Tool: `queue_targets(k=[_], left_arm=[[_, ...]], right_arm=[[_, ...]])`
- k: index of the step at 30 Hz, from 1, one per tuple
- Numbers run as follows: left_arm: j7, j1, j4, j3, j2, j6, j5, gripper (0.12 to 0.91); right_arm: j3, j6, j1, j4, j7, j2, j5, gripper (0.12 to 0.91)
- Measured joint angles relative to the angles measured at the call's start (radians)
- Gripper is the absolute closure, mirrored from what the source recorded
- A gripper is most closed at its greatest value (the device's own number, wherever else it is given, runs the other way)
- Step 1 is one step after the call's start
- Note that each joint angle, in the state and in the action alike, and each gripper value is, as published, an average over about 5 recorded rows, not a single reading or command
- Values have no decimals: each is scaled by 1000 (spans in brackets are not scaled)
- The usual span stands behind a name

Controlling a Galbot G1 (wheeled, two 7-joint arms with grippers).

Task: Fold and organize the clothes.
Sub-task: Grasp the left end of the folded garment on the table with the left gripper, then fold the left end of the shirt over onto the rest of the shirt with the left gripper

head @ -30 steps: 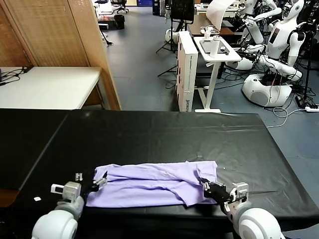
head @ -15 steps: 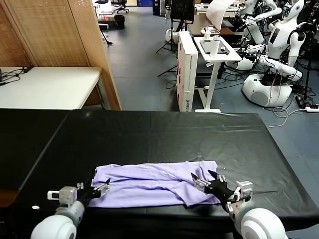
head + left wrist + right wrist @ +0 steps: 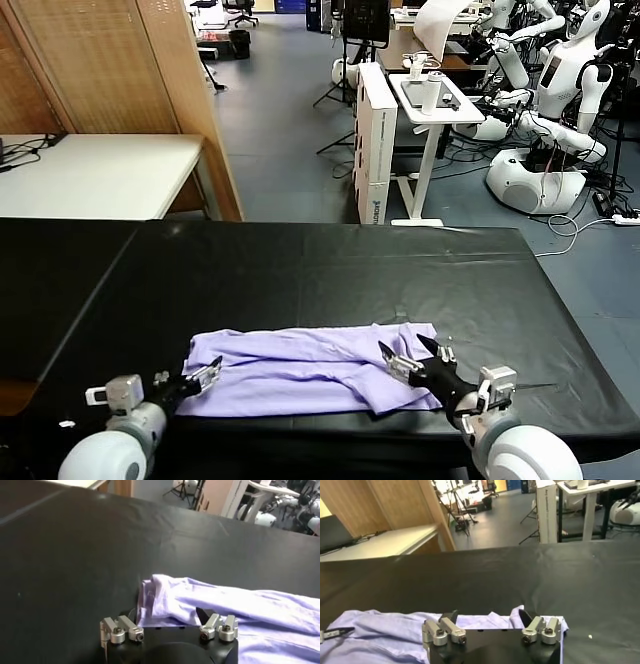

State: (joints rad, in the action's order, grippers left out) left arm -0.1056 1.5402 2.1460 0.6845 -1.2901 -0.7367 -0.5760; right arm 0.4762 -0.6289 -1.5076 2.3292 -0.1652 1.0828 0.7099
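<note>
The T-shirt point(image 3: 310, 368) lay lengthwise along the tabletop's point(image 3: 300, 270) near edge — left end effector point(image 3: 197, 379) and right end effector point(image 3: 412, 360) at opposite ends, both wide open, holding nothing.

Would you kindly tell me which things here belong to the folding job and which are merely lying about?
Belonging to the job:
- light lavender cotton T-shirt, folded into a band on the black table
- left gripper, open at its left end
- right gripper, open over its right end

Lying about:
- white side table
- white cardboard boxes
- white parked robots
</note>
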Motion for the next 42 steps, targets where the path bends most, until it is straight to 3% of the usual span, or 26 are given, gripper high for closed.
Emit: queue_targets(k=[7, 11, 14, 21, 24, 34, 42], left_arm=[[2, 1, -12, -3, -4, 4, 0, 144], [2, 2, -7, -5, -6, 3, 0, 224], [2, 4, -3, -9, -9, 2, 0, 336], [3, 11, 6, -18, -21, -1, 4, 750], [3, 12, 8, -17, -21, -1, 7, 838], [8, -5, 4, -3, 1, -1, 52, 853], [41, -48, -28, 30, 51, 2, 198, 853]], right_arm=[[0, 3, -5, 4, -2, 2, -4, 118], [1, 5, -12, 7, -3, 2, -8, 118], [1, 7, -16, 8, -3, 2, -12, 118], [-1, 9, -21, 14, -3, 5, -17, 118], [-2, 10, -26, 17, -3, 6, -20, 118], [7, 20, -30, 24, -4, 6, -25, 118], [18, 26, -30, 25, -6, 9, -26, 118]])
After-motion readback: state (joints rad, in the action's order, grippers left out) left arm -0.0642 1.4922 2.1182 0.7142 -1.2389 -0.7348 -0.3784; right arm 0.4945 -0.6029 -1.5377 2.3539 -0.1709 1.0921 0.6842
